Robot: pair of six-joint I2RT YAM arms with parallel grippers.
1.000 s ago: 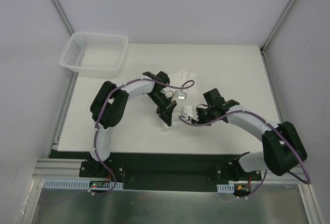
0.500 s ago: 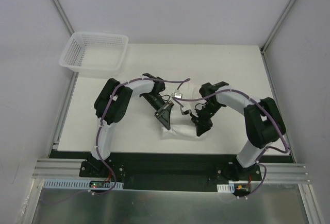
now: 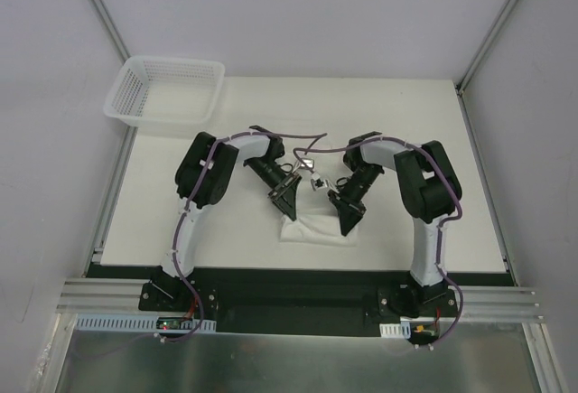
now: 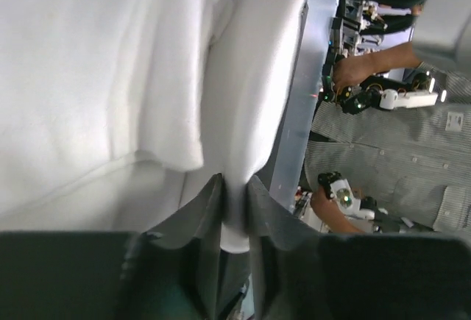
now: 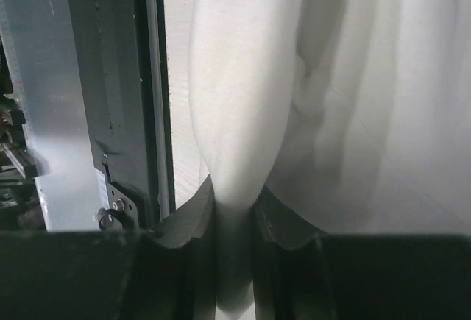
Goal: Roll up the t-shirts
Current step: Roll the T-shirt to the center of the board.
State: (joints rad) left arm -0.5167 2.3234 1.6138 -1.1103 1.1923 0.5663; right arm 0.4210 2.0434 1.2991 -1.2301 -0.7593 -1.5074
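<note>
Two pinches are on the cloth at once. Your left gripper [image 4: 234,206] is closed almost flat on a thin fold of the white t-shirt [image 3: 318,230]. Your right gripper [image 5: 234,213] is closed on another fold, jaws about as wide over a fuller ridge.

The shirt's front end lies bunched in a short band near the front edge of the table [image 3: 424,140], between the two claws. Its long axis runs left to right, roughly parallel to that edge, with the left claw at its left end and the right claw at its right end. Neither arm is nearer, since each has its own end. Both reach the cloth from the far side, fingers pointing back toward the bases. I judge the next roll turns on this: the band lies crosswise between the claws, so both ends must travel together or the roll will skew.

The overhead view gives you the layout, including the white mesh basket [image 3: 167,95] well apart at the far left corner, but the black fingers hide the contact. The wrist views settle that: each shows a ridge of fabric pinched between the fingers. They cannot tell you how much is rolled, and no neck tag shows in any view.
</note>
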